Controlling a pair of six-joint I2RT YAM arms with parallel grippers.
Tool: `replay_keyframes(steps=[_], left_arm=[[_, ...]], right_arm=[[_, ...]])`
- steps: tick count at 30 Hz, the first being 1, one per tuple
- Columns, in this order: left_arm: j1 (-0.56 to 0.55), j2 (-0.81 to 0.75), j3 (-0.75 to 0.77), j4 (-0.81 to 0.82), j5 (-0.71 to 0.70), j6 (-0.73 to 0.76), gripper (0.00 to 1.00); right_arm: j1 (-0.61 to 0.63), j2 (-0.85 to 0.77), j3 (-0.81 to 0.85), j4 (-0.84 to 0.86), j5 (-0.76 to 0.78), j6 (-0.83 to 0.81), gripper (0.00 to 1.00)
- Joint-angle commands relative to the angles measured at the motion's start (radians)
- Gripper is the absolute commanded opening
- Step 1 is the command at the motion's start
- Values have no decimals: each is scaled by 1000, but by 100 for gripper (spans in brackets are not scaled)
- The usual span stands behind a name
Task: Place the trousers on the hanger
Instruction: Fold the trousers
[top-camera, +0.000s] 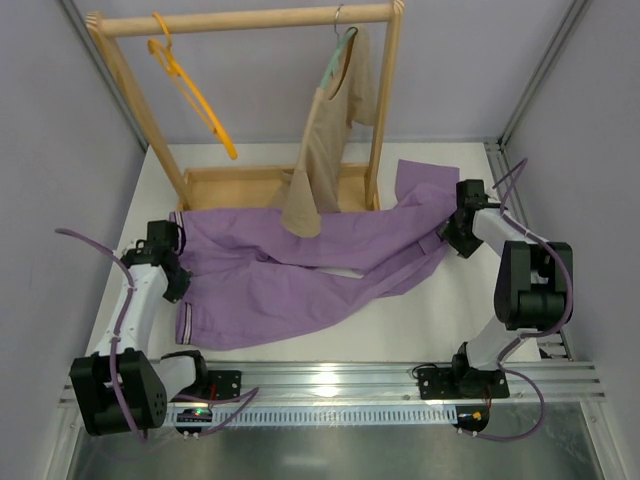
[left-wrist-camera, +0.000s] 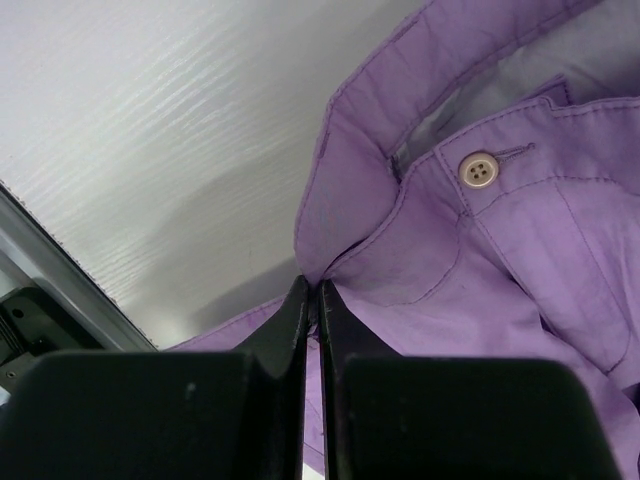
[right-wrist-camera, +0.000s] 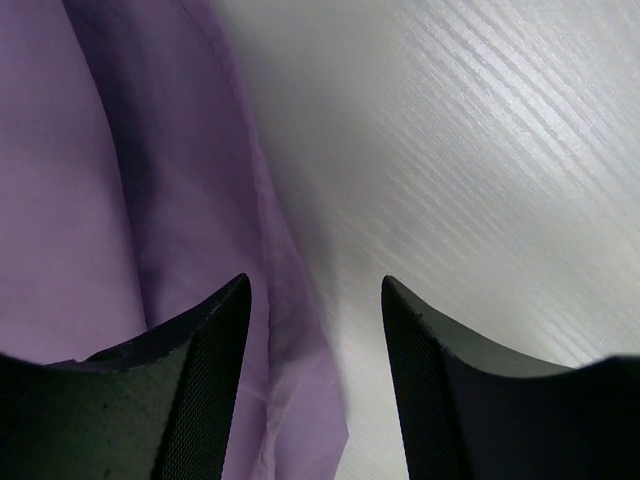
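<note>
Left gripper (left-wrist-camera: 312, 288) pinched together on a waistband fold of the lilac trousers (top-camera: 300, 270), spread flat on the table (top-camera: 400, 320) from nine to three o'clock. Right gripper (right-wrist-camera: 315, 290) at three o'clock, jaws apart over a leg edge, gripping nothing. Risks: thin fold slipping on lifting; legs snagging the beige garment (top-camera: 320, 150). Counted: one trousers, one orange hanger (top-camera: 195, 95) at eleven o'clock, one rack (top-camera: 250, 20), two grippers.

A robotics lab cell: grey panel walls (top-camera: 40, 120), a white table (top-camera: 400, 320), an aluminium mounting rail (top-camera: 350, 378).
</note>
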Motion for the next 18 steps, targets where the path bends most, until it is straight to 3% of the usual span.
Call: replay_keyframes(steps=[1, 2, 3, 6, 7, 12, 15, 18], left_arm=[[17, 37, 39, 36, -29, 8, 0], [23, 46, 41, 38, -32, 6, 0], [28, 57, 41, 41, -36, 8, 0], [72, 66, 44, 70, -21, 20, 0], [104, 68, 48, 76, -6, 33, 0], [192, 100, 85, 79, -8, 60, 0], [207, 109, 65, 97, -28, 63, 0], [218, 121, 32, 127, -12, 89, 0]], right_arm=[[-8, 23, 53, 40, 36, -2, 58], [-11, 30, 58, 45, 39, -2, 53], [-14, 31, 61, 45, 48, -2, 39], [-36, 2, 76, 8, 71, -2, 17], [-52, -16, 95, -13, 114, 2, 4], [-96, -289, 112, -144, 259, -13, 4], [-99, -442, -12, -195, 303, 73, 4], [-99, -631, -244, -182, 243, 128, 4]])
